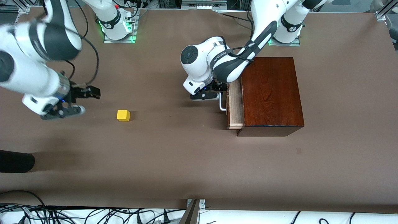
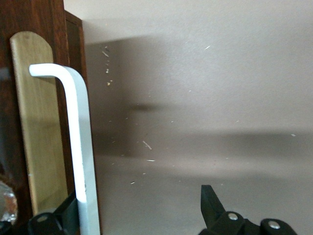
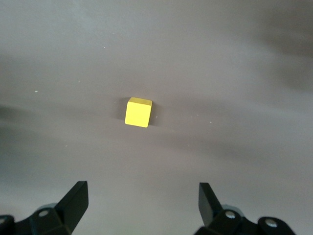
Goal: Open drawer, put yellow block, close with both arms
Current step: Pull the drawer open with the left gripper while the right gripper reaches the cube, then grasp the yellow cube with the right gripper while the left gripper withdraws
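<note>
Front view: a brown cloth covers the table (image 1: 174, 161), cables strung along its near edge. The drawer (image 1: 235, 104) sits slightly pulled out of the dark box (image 1: 270, 93), handle (image 1: 222, 104) facing the right arm's end. Left gripper (image 1: 214, 91), fingers apart, straddles that handle. Yellow block (image 1: 123, 115) rests on the table near the right gripper (image 1: 81, 100), fingers apart.

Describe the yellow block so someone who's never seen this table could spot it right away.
Start at the dark wooden box toward the left arm's end of the brown table, then look toward the right arm's end. The yellow block sits alone on bare tabletop near the right gripper. It is the only bright, small cube there.
</note>
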You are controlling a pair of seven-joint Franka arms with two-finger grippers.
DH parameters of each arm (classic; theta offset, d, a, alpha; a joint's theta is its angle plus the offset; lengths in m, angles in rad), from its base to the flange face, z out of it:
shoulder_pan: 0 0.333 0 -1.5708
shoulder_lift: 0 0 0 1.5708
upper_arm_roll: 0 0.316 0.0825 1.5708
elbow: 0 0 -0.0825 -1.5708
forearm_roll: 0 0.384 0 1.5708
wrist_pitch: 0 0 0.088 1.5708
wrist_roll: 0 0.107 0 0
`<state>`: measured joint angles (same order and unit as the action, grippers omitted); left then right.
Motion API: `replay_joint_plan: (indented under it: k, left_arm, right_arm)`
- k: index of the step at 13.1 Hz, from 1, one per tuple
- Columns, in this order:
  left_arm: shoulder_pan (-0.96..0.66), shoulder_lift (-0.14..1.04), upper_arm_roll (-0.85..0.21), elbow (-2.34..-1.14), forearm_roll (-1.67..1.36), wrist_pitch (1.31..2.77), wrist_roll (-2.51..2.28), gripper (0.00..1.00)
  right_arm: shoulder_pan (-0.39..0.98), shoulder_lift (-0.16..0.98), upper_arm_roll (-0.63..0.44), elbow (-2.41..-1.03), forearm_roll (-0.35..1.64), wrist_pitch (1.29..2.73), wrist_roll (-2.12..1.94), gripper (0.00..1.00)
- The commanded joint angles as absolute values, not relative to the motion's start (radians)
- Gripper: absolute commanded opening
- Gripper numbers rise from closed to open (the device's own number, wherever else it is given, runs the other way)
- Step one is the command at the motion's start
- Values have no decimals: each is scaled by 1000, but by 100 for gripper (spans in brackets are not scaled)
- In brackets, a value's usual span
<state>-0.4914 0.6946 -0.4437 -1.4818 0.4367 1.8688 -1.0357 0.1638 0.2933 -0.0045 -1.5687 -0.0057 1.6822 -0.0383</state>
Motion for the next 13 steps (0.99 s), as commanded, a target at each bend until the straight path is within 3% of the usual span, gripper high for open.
replay_joint_plan:
  k: [1, 6, 8, 10, 13]
  left_arm:
    - [-514, 735, -453, -1419, 433, 1919, -1054, 100]
    - [-502, 716, -451, -1387, 394, 1911, -1039, 100]
    - [-465, 651, -454, -1387, 390, 1895, -1035, 100]
    - [-410, 573, -456, -1385, 341, 1798, -955, 100]
    - [-286, 439, -456, -1385, 290, 1653, -760, 100]
  right_arm:
    - [189, 319, -5, -1569, 5, 1735, -40, 100]
    - [198, 333, -5, -1722, 11, 1946, -26, 100]
    - [198, 347, -5, -1753, 12, 1989, -25, 100]
    - [198, 376, -5, -1793, 18, 2057, 41, 100]
    - [198, 402, -3, -1919, 18, 2267, 48, 100]
